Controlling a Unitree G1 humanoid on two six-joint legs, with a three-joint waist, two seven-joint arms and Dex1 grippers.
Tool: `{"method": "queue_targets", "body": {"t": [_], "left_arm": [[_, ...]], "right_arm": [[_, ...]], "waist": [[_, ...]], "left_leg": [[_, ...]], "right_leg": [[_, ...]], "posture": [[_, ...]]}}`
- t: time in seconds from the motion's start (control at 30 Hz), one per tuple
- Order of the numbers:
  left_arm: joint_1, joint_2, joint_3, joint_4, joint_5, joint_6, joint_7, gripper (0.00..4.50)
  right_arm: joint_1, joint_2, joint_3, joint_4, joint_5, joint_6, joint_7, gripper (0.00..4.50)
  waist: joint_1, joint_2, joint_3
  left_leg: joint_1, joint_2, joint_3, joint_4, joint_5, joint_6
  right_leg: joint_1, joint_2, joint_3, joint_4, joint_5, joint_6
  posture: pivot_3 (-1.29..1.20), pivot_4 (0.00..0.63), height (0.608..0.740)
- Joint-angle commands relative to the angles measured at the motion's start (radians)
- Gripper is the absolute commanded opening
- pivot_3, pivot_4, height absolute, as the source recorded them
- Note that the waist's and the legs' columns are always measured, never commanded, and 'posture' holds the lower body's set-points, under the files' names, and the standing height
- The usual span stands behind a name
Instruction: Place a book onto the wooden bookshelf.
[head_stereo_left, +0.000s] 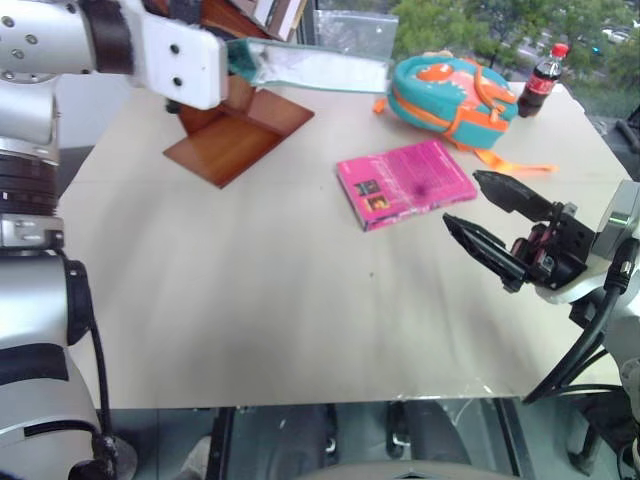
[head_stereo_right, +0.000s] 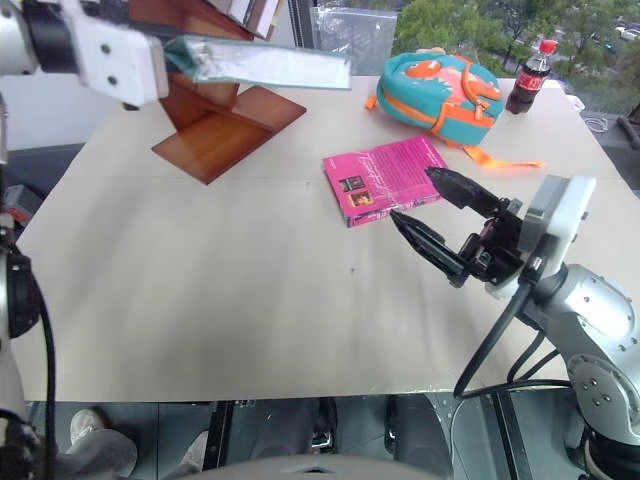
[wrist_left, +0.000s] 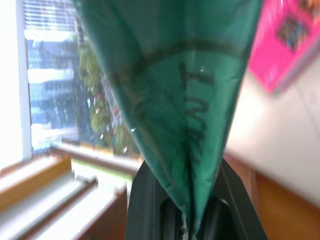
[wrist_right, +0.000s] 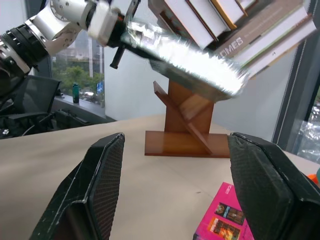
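Note:
The teal book (head_stereo_left: 310, 68) hangs in the air over the far left of the table, held by one end and sticking out to the right. My left gripper (wrist_left: 187, 212) is shut on that end, with a black finger on each side. The wooden bookshelf (head_stereo_left: 235, 135) stands right behind and below the book, its slanted reddish boards resting on a flat base. In the right wrist view the book (wrist_right: 190, 62) sits just in front of the shelf's upper boards. My right gripper (head_stereo_left: 462, 197) hovers open above the table's right side, holding nothing.
A pink book (head_stereo_left: 405, 180) lies flat mid-table, just left of my right gripper. A teal-and-orange backpack (head_stereo_left: 455, 95) and a cola bottle (head_stereo_left: 540, 82) stand at the far right. Several books (wrist_right: 235, 22) lean in the shelf's upper slots. The beige table (head_stereo_left: 250, 300) runs towards me.

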Motion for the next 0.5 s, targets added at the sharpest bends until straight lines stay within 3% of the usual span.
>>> {"method": "queue_targets", "body": {"t": [0.03, 0.13, 0.33, 0.5], "left_arm": [[-0.07, 0.049, -0.018, 0.16, 0.133, -0.131, 0.108, 0.07], [-0.109, 0.053, -0.078, 0.32, 0.263, -0.235, 0.215, 0.07], [-0.183, 0.023, -0.214, 0.529, 0.512, -0.215, 0.528, 0.07], [-0.238, -0.004, -0.276, 0.614, 0.605, -0.188, 0.692, 0.07]], "right_arm": [[-0.033, 0.005, 0.006, -0.008, 0.001, -0.016, -0.002, 3.36], [-0.06, 0.013, 0.026, 0.002, -0.009, -0.011, -0.009, 3.36], [-0.099, 0.025, 0.052, 0.011, -0.016, -0.001, -0.026, 3.36], [-0.106, 0.028, 0.058, 0.006, -0.017, 0.004, -0.037, 3.36]], "waist": [[0.0, 0.0, 0.0], [0.001, -0.001, 0.0], [0.0, -0.007, 0.003], [-0.002, -0.008, 0.004]], "left_leg": [[0.0, 0.0, 0.0, 0.0, 0.0, 0.0], [0.0, 0.0, 0.0, 0.0, 0.0, 0.0], [-0.001, 0.0, 0.0, 0.0, -0.001, 0.001], [-0.002, 0.0, 0.001, 0.0, -0.001, 0.002]], "right_leg": [[0.0, 0.0, 0.0, 0.0, 0.0, 0.0], [0.0, 0.0, 0.0, 0.0, 0.0, 0.0], [0.0, -0.001, -0.001, 0.0, 0.0, 0.0], [-0.002, -0.001, 0.0, 0.0, 0.0, 0.0]], "posture": [[0.0, 0.15, 0.74], [0.0, 0.15, 0.74], [0.0, 0.15, 0.74], [0.0, 0.15, 0.74]]}}
